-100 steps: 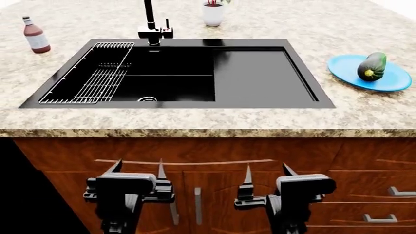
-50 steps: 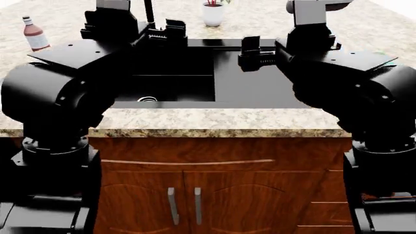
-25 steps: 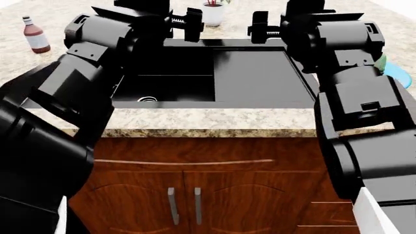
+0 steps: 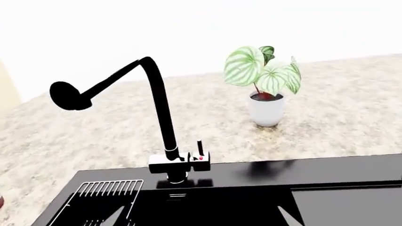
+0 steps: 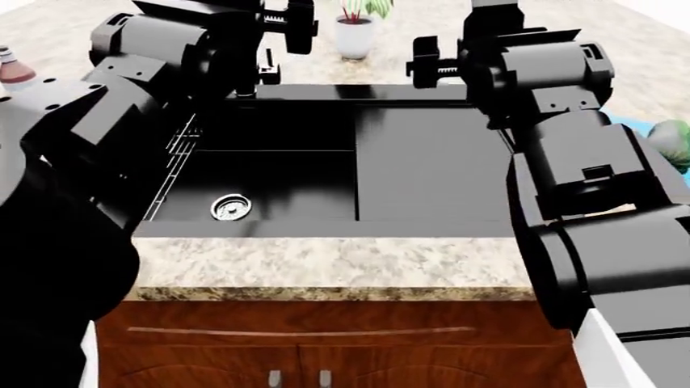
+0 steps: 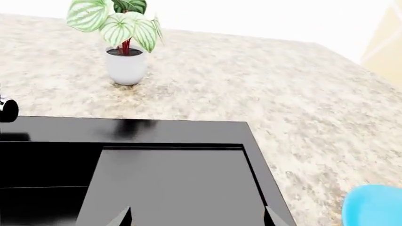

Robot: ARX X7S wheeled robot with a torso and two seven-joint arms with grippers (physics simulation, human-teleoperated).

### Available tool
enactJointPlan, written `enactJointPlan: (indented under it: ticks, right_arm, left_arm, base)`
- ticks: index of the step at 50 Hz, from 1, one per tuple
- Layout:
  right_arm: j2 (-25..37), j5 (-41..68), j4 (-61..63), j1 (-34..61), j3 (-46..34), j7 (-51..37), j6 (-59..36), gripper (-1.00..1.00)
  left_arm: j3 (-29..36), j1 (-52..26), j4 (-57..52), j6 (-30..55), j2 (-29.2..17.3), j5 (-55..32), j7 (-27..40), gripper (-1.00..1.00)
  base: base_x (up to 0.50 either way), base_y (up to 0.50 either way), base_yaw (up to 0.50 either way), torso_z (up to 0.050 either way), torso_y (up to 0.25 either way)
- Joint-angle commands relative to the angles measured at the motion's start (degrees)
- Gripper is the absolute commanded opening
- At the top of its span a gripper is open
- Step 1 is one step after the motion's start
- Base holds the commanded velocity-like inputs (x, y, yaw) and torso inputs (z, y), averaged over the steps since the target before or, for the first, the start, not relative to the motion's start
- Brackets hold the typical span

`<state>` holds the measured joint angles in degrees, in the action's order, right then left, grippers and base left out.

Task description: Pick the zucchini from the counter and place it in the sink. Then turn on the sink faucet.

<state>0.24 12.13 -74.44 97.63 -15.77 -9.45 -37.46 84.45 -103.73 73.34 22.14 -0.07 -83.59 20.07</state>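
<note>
Task not started. The zucchini [image 5: 671, 139] lies on a blue plate [image 6: 375, 205], on the counter [image 5: 323, 263] right of the sink [image 5: 431, 174]. Both grippers hover above the sink, empty; jaw spread indeterminable. Faucet [image 4: 164, 127] untouched.

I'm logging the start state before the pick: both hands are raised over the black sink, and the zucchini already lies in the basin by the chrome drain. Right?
Not quite. Both hands are raised over the sink, but the basin holds no zucchini by the drain. The head view shows the zucchini off at the right edge, on the blue plate on the counter.
</note>
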Motion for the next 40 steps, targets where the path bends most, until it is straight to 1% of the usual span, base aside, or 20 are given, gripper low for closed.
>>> enactJointPlan:
  ticks: [1, 17, 21, 36, 40]
  right_arm:
    - [-0.2, 0.6, -0.5, 0.2, -1.5, 0.1, -0.1, 1.0]
    - [-0.2, 2.6, -0.5, -0.1, -3.6, 0.0, 0.0, 1.0]
    - [-0.2, 1.2, -0.5, -0.2, -2.5, 0.2, -0.1, 1.0]
    - [-0.2, 4.2, -0.5, -0.4, -5.5, -0.2, -0.1, 1.0]
    - [-0.2, 4.0, -0.5, -0.5, -5.3, -0.2, 0.0, 1.0]
  left_arm:
    - [3.8, -0.4, 0.1, -0.7, 0.1, -3.7, 0.2, 1.0]
    - [4.9, -0.1, -0.4, -0.5, 0.1, -4.4, 0.4, 1.0]
    - [4.9, 0.0, -0.3, -0.7, 0.1, -4.5, 0.2, 1.0]
    - [4.9, 0.1, -0.1, -0.6, 0.1, -4.1, 0.4, 1.0]
    - [4.9, 0.2, 0.1, -0.6, 0.1, -4.1, 0.3, 1.0]
  base:
    - [0.5, 0.0, 0.0, 0.0, 0.0]
    - [0.5, 0.0, 0.0, 0.0, 0.0]
    - [0.5, 0.0, 0.0, 0.0, 0.004]
    - [0.5, 0.0, 0.0, 0.0, 0.0]
    - [0.5, 0.0, 0.0, 0.0, 0.002]
